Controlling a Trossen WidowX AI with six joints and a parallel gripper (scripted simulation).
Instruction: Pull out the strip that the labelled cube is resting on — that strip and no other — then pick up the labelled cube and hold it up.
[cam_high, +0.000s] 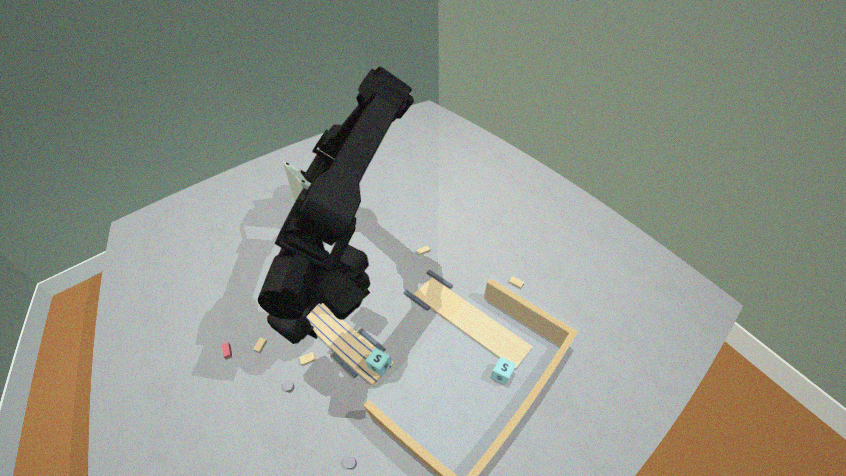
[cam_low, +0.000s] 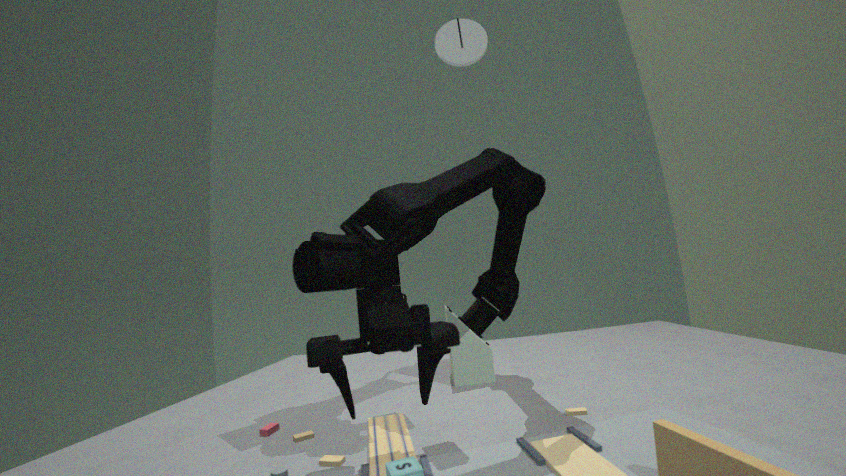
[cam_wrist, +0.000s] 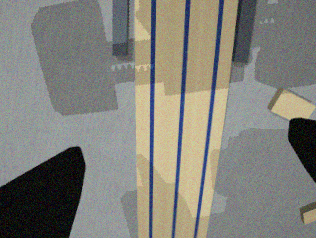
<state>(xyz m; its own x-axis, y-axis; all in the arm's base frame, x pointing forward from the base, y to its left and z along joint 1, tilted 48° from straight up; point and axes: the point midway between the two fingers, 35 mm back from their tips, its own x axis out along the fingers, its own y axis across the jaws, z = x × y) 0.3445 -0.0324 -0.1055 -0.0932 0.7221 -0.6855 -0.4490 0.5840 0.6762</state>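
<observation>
Gripper (cam_low: 387, 408) wide, holding nothing, above near end of blue-lined strip (cam_high: 346, 341).
Strip's long axis runs away from the pincer; labelled cube (cam_high: 377, 359) sits at its far end.

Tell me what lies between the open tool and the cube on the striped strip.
Only the striped strip itself: in the top view it runs from under the open tool to the cube.

A bare test room is shown: plain green walls (cam_low: 147, 177), one grey desk (cam_high: 532, 195), a round wall clock (cam_low: 460, 42), and an orange floor (cam_high: 757, 426).
</observation>
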